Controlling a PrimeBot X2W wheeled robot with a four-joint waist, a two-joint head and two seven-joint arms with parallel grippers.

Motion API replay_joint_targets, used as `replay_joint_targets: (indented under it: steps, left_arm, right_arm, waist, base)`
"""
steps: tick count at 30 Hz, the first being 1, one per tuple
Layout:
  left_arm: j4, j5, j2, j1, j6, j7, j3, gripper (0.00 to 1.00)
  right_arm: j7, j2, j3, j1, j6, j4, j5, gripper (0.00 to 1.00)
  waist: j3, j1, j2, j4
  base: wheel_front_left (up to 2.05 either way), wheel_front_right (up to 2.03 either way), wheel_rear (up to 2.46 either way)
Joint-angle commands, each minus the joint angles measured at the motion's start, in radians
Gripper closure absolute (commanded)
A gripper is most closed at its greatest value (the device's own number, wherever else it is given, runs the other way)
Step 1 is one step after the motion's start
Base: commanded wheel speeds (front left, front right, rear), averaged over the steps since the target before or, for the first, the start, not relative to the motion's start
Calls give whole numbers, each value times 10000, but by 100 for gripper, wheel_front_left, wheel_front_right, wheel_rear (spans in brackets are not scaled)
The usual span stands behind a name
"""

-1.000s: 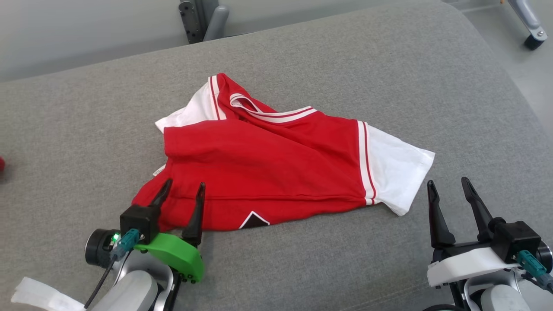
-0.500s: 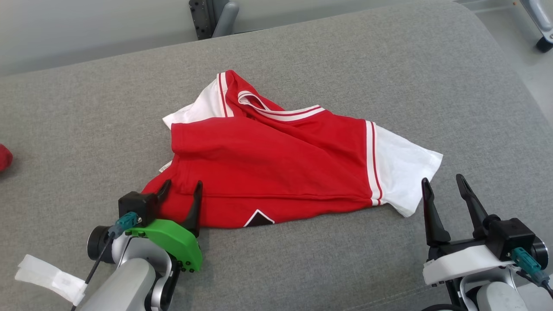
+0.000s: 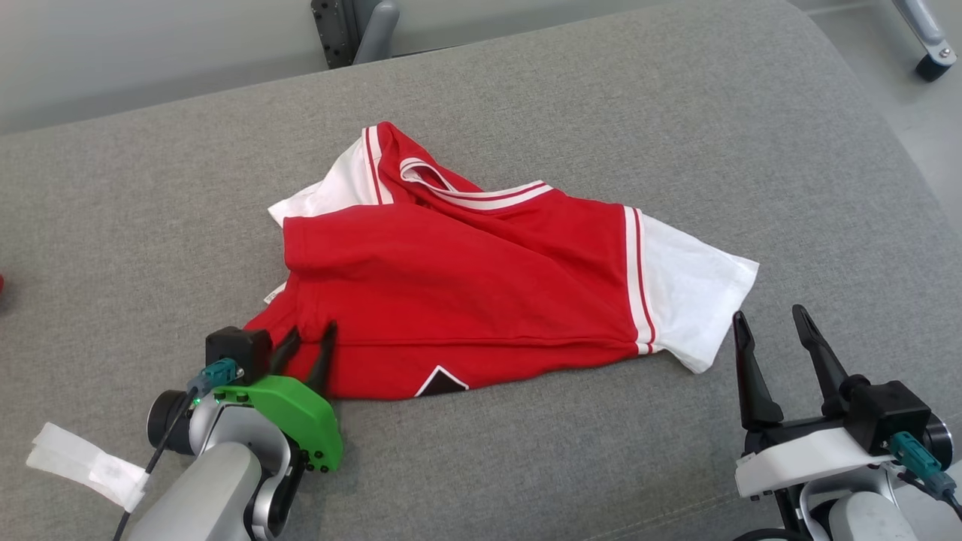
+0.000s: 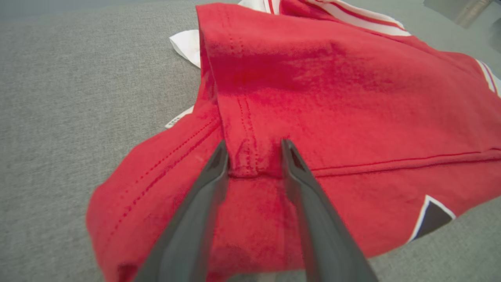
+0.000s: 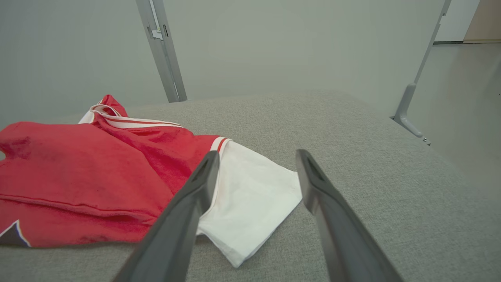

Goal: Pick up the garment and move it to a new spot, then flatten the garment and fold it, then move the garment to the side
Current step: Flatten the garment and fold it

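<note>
The garment (image 3: 466,293) is a red T-shirt with white sleeves, lying crumpled and partly folded over on the grey padded surface (image 3: 601,113). My left gripper (image 3: 312,328) rests on its near left corner. In the left wrist view the garment (image 4: 332,98) bunches into a stitched ridge between the fingers of that gripper (image 4: 254,150), whose jaws are narrowed but still apart. My right gripper (image 3: 769,312) stands open just in front of the white right sleeve, touching nothing. In the right wrist view that sleeve of the garment (image 5: 250,196) lies beyond the right gripper (image 5: 257,153).
A white strip (image 3: 83,466) hangs off my left arm at the lower left. A metal post (image 3: 353,30) rises behind the surface. A wheeled frame leg (image 3: 924,45) stands on the floor at the far right, past the surface's rounded right edge.
My left gripper lowered onto the shirt's near left corner and its jaws narrowed around a fold. The right gripper kept its place. The head view swayed slightly.
</note>
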Motion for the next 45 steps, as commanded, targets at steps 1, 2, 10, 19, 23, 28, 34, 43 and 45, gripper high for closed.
replay_joint_targets:
  steps: [1,2,10,19,23,28,34,43,45]
  left_arm:
    - [41,-72,-17,-112,-47,-12,4,100]
    - [65,-58,-25,-130,-66,-13,-18,100]
    - [-96,95,24,-285,-60,-156,-113,100]
    - [-3102,-449,1042,1501,726,383,188,100]
    - [-4790,-878,1840,3084,1325,1174,21,100]
    - [-5899,-1166,2311,4435,1907,1492,-78,100]
    - [-6016,-1105,2375,4841,2339,1403,-47,100]
    - [-5236,-1345,1798,4720,2028,731,111,0]
    - [-5105,-1425,1673,4781,1922,559,131,0]
  right_arm:
    - [-31,-18,-19,18,-7,-30,39,0]
    - [-31,-18,-32,5,-7,-31,45,0]
    - [-31,-17,-71,19,-7,7,68,0]
    - [-31,-14,-192,344,-7,-60,139,0]
    - [-31,-14,-240,344,-7,-53,159,0]
    - [-31,-16,-152,161,-7,8,120,0]
    - [-31,-17,-77,107,-7,73,36,0]
    - [-31,-20,-24,173,-7,111,-65,0]
    - [-31,-66,-69,262,-7,61,-104,0]
  waist:
    - [6,0,-1,3]
    - [8,0,-1,6]
    - [-46,0,-1,67]
    - [-221,0,-1,229]
    - [-167,0,-1,405]
    - [-124,0,-1,654]
    - [-179,0,-1,923]
    - [-336,0,-1,987]
    - [-386,0,-1,1003]
  base:
    - [0,0,0]
    - [0,0,0]
    - [0,0,0]
    - [0,0,0]
    - [0,0,0]
    - [0,0,0]
    - [0,0,0]
    - [0,0,0]
    - [0,0,0]
